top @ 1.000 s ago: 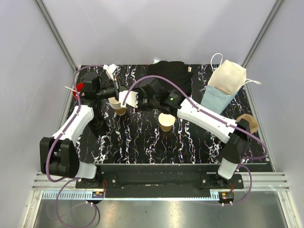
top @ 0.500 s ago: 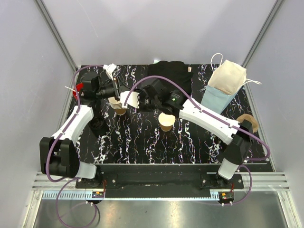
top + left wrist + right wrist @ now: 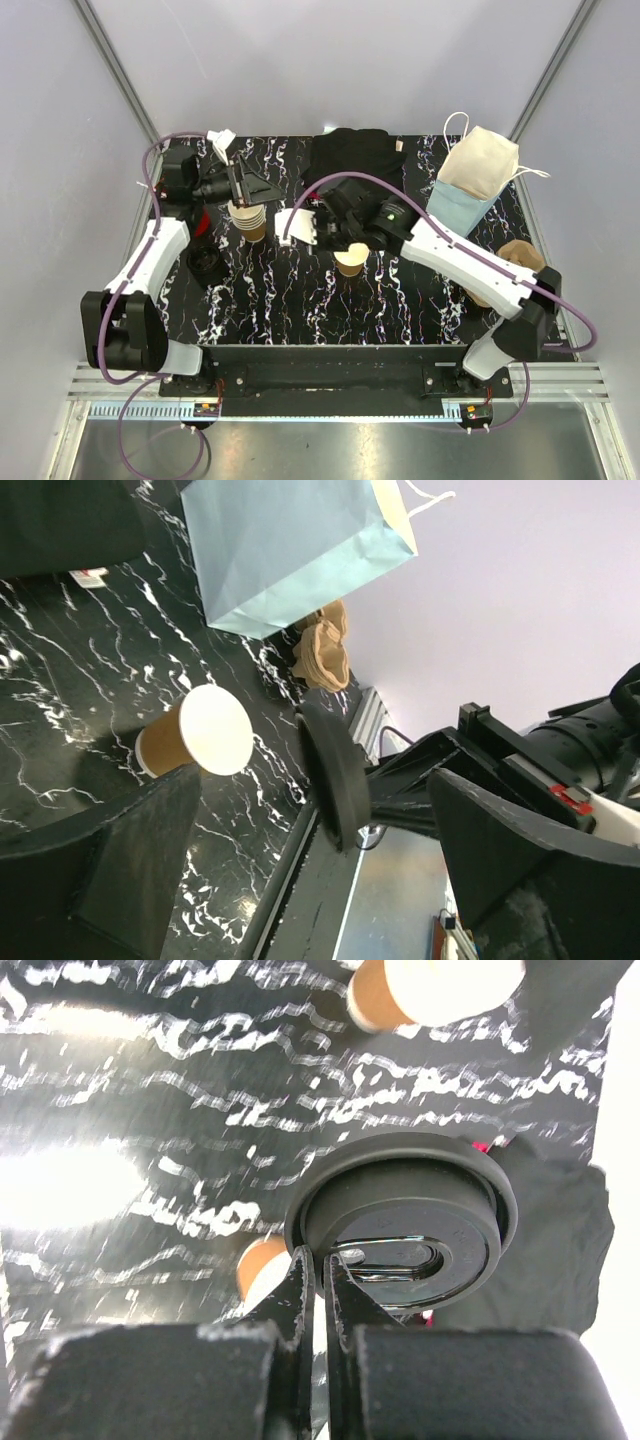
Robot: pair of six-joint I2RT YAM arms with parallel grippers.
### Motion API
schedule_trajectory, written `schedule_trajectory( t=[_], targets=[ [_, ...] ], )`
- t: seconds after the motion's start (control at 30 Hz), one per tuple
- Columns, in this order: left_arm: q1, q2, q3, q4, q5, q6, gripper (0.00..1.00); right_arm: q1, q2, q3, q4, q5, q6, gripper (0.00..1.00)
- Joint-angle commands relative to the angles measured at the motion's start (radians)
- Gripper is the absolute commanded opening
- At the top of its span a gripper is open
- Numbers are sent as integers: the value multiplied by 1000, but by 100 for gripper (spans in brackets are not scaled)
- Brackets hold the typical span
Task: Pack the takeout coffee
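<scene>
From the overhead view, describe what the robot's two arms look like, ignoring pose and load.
Both the left arm and right arm have white shells and bulky black joints. A purple cable loops along each. The right end effector has thin black fingers.

You are drawing the right tool [image 3: 320,1260], with the black lid [image 3: 400,1225] pinched in it, rightward and nearer, while keeping the left tool [image 3: 250,187] roughly in place; the two tools are separating above the worktop [image 3: 400,300].
</scene>
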Motion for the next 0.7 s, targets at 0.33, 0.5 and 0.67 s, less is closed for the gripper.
schedule_trajectory(
  t=[0.33, 0.5, 0.67],
  targets=[
    [14, -149, 223, -429, -191, 572, 99, -188, -48, 45, -321, -73, -24, 0],
    [12, -306, 127, -403, -419, 705, 99, -234, 33, 86, -416, -86, -26, 0],
    [14, -428, 53, -410, -502, 813, 99, -240, 163, 164, -507, -91, -18, 0]
  ],
)
